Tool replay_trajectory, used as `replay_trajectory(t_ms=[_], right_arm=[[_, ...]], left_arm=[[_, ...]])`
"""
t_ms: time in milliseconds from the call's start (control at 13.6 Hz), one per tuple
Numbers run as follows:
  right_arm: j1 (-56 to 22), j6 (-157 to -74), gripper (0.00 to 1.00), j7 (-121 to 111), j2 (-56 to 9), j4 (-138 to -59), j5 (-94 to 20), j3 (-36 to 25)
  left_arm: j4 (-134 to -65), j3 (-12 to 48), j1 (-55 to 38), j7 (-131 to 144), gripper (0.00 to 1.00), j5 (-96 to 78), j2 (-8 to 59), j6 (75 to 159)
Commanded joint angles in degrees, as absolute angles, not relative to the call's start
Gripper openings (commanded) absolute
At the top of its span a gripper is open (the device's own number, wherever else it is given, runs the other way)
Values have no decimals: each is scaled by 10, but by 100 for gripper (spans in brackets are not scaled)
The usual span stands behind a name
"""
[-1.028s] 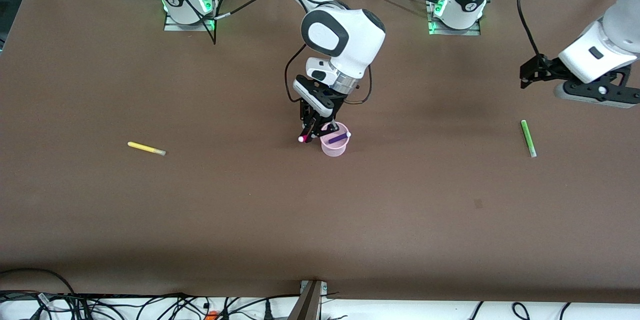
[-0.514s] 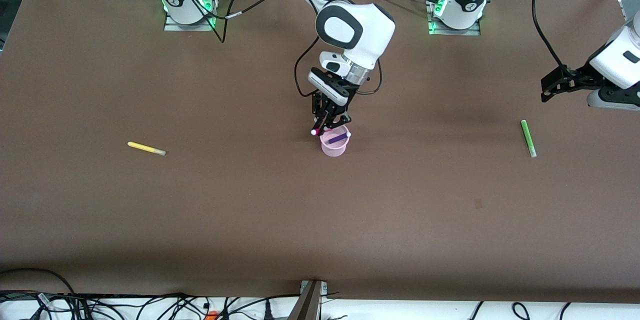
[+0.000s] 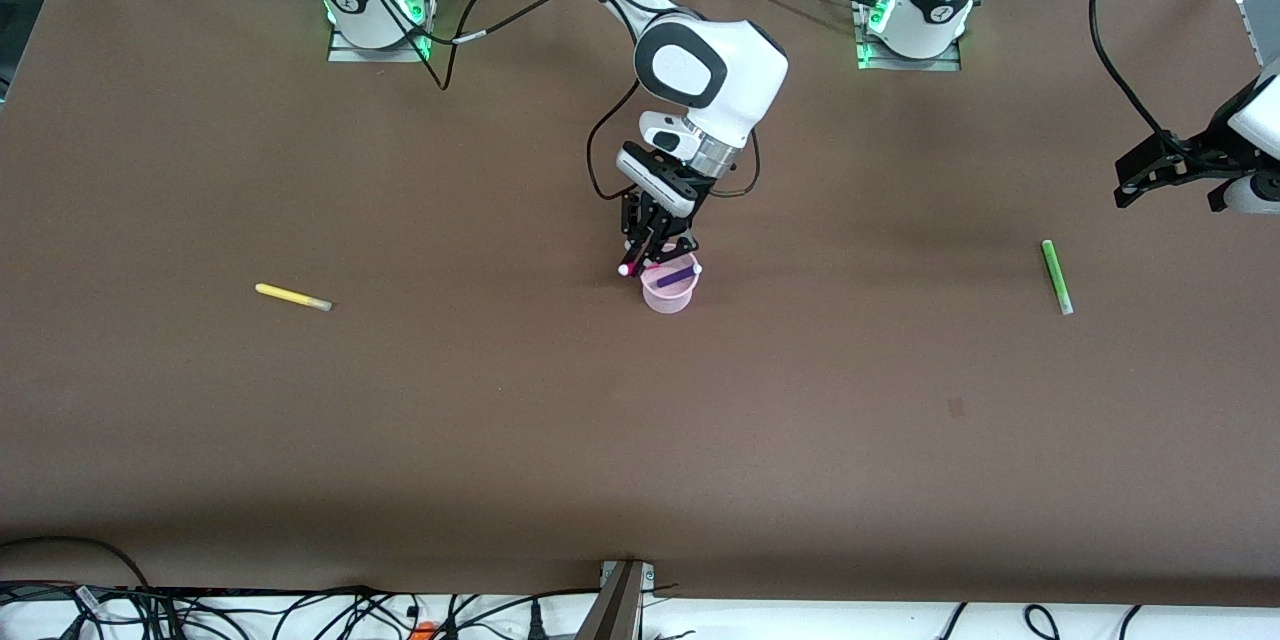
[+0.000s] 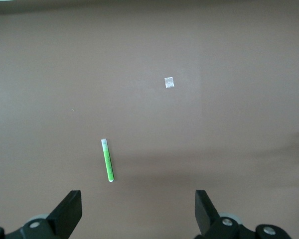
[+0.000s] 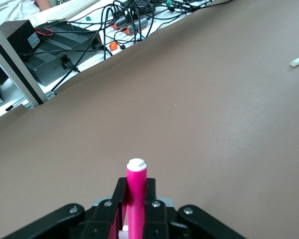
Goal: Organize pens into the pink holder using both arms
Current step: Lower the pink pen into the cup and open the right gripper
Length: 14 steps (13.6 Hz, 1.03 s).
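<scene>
With our right claw clamped on the magenta pen over the pink holder, a tilted release could tip it out, while our left claw waits spread apart above the green pen.

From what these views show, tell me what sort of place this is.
Probably a robotics lab bench: two white arms bolted at lit bases to a brown-covered table, loose cables along its edge, and black electronics boxes beside it.
</scene>
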<state>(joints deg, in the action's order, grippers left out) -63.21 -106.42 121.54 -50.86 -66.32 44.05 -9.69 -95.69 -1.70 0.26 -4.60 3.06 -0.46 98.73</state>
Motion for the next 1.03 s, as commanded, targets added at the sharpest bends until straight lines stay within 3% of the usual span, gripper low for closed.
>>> replay_trajectory(t_ms=[0,147,220,514,587,954], right_arm=[[-643,-1052,0,1226,-522,-646,453,-104],[-643,-1052,6,1226,-522,-646,453,-104],[-643,-1052,20,1226,-521,-646,453,-103],[-644,-1049,94,1225,-519,-646,453,-105],[-644,-1048,99,1225,-517,-646,452,-105],[-625,-1039,99,1111,-460,-645,355,-110]], left_arm=[[-961,-8,2,-49,100,32,-9,980],[-962,-7,3,-45,100,29,-4,979],[-963,-7,4,-47,100,19,-8,976],[-955,-6,-1,-45,100,12,-5,976],[-955,-5,-1,-47,100,11,-6,973],[-954,3,-3,-47,100,11,-6,965]])
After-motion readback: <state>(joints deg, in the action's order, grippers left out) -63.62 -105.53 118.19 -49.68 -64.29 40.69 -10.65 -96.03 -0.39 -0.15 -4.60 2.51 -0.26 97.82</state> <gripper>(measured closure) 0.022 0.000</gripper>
